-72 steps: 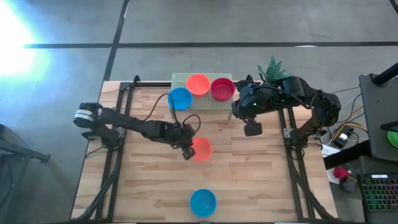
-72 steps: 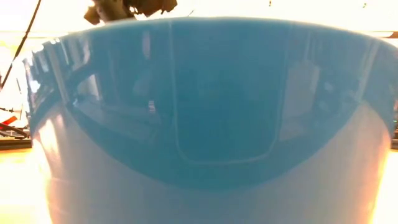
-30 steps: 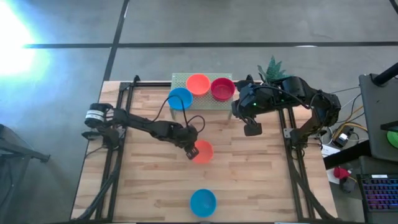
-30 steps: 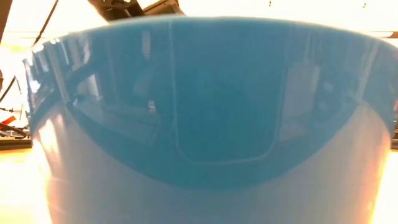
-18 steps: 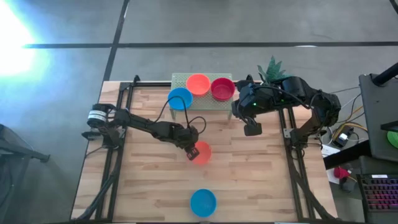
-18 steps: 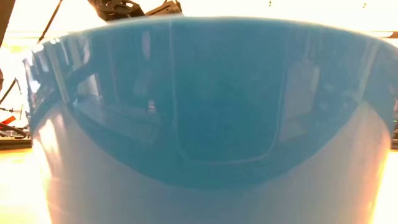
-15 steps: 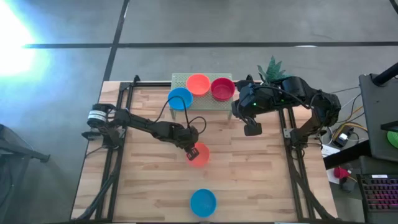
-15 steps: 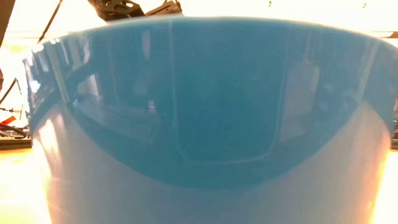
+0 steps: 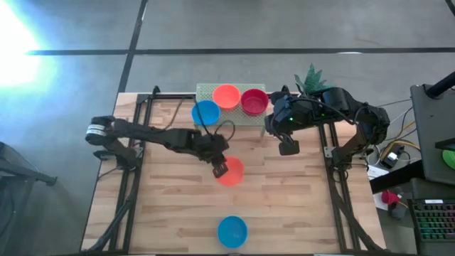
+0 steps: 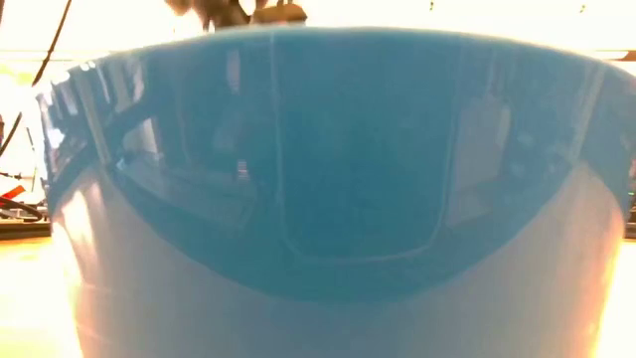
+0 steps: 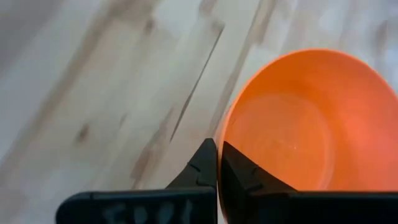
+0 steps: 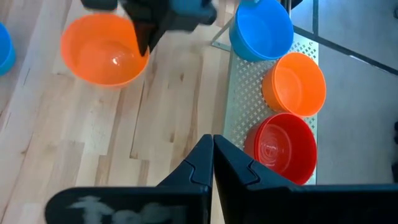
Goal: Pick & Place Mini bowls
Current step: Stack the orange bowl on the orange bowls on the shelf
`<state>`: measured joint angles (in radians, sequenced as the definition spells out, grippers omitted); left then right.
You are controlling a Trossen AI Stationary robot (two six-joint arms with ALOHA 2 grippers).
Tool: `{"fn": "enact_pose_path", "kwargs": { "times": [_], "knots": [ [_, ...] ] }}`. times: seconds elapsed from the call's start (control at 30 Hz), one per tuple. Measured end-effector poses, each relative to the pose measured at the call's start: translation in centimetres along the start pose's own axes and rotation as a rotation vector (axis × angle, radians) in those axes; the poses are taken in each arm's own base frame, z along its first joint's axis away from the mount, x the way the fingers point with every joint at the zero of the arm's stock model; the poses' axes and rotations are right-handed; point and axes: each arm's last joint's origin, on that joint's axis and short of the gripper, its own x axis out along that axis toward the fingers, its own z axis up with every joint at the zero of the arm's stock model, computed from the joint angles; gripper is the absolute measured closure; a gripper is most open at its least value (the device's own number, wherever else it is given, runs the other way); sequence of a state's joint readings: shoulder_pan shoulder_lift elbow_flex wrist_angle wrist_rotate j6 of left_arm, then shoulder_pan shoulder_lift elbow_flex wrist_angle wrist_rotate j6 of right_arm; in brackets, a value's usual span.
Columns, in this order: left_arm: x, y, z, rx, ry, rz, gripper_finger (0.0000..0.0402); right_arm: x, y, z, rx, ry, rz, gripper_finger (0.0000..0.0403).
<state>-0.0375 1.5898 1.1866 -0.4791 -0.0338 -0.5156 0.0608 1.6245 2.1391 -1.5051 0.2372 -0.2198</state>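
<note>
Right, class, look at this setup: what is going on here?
The left gripper has pinched the rim of an orange mini bowl at the middle of the wooden table. A blue bowl, another orange bowl and a red bowl sit on a perforated mat at the far edge. The right gripper hangs shut, empty, nearby. Another blue one waits at the near edge.

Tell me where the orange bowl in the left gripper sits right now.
In the high view the orange bowl is mid-table, its rim pinched by the left gripper, between the perforated tray and the lone blue bowl at the near edge.

Wooden table (image 9: 163,206); perforated tray (image 9: 213,91); blue bowl (image 9: 232,231)
</note>
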Motion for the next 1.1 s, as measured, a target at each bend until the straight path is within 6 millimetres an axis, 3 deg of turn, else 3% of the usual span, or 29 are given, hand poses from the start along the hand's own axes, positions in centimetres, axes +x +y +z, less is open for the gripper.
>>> {"fn": "enact_pose_path", "kwargs": {
  "times": [0.17, 0.3, 0.67, 0.87, 1.1],
  "knots": [
    [-4.5, 0.1, 2.8, 0.009, -0.066, -0.005, 0.0401, 0.0, 0.0, 0.0, -0.001, 0.000, 0.000, 0.0394],
    [-7.7, 1.4, 5.3, -0.010, -0.115, 0.025, 0.0401, 0.0, 0.0, 0.1, -0.012, -0.009, -0.002, 0.0394],
    [-14.4, 8.5, 10.8, -0.106, -0.259, 0.182, 0.0401, 0.0, -0.1, 0.3, -0.019, -0.026, -0.006, 0.0394],
    [-16.2, 13.0, 11.9, -0.206, -0.326, 0.231, 0.0401, 0.0, -0.1, 0.3, -0.038, -0.027, -0.007, 0.0394],
    [-16.4, 15.5, 12.7, -0.244, -0.371, 0.261, 0.0401, 0.0, -0.1, 0.3, -0.038, -0.032, -0.008, 0.0394]
  ]
}}
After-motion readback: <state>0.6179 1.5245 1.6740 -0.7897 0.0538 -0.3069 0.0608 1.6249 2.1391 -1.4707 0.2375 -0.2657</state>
